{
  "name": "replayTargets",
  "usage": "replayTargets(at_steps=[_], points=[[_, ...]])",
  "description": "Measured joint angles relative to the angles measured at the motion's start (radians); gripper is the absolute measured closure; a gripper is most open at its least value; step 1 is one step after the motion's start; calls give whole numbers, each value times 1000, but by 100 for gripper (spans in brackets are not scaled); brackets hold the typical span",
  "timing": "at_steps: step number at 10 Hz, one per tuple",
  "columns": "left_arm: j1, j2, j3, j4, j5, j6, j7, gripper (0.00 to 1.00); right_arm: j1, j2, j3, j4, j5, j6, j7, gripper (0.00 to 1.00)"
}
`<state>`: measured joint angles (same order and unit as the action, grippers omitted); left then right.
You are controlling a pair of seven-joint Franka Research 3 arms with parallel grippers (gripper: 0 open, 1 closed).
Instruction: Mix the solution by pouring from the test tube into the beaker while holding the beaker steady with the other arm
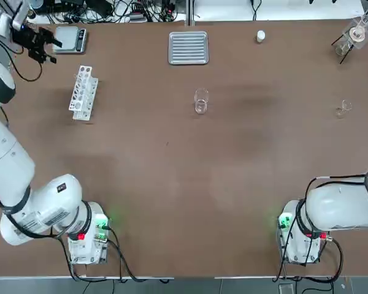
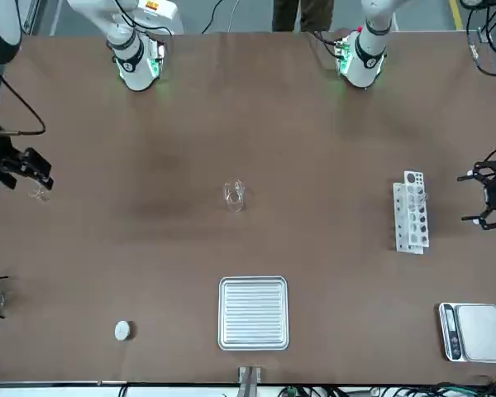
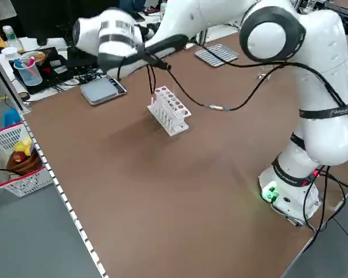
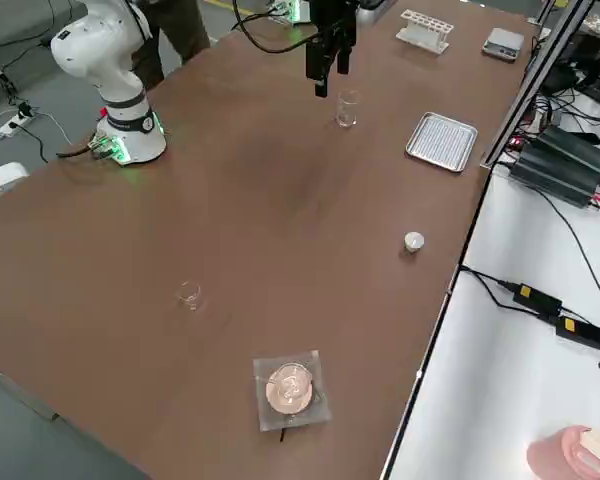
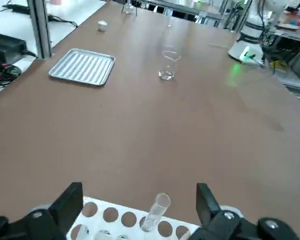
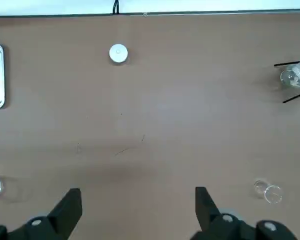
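The beaker (image 1: 200, 101) stands upright mid-table, a small clear glass, also seen in the left wrist view (image 5: 168, 65). A clear test tube (image 5: 156, 212) leans in the white rack (image 1: 83, 93) at the far left. My left gripper (image 1: 39, 43) hovers open beyond the rack near the table's far-left corner; its wrist view has the tube between the spread fingers (image 5: 70, 199) but farther off. High over the right side of the table, my right gripper (image 2: 31, 170) is open and holds nothing, facing straight down (image 6: 137, 196).
A ribbed metal tray (image 1: 188, 48) lies at the far middle, a scale (image 1: 71, 39) at the far left, a white cap (image 1: 260, 37) beyond the beaker. A flask on a stand (image 1: 354, 35) and a tiny glass piece (image 1: 343, 109) sit at the right.
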<state>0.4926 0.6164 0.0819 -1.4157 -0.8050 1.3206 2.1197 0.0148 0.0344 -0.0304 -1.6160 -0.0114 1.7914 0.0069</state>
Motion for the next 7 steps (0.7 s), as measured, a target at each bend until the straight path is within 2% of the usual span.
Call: replayTargets(at_steps=[5,7], points=[[27,149,-6,-2,-29,-73,242,0,0,1,0,-1,0,-12,0,0],[28,193,-32,-1,-47,-75,268,0,0,22,0,-8,8,-17,-26,0]])
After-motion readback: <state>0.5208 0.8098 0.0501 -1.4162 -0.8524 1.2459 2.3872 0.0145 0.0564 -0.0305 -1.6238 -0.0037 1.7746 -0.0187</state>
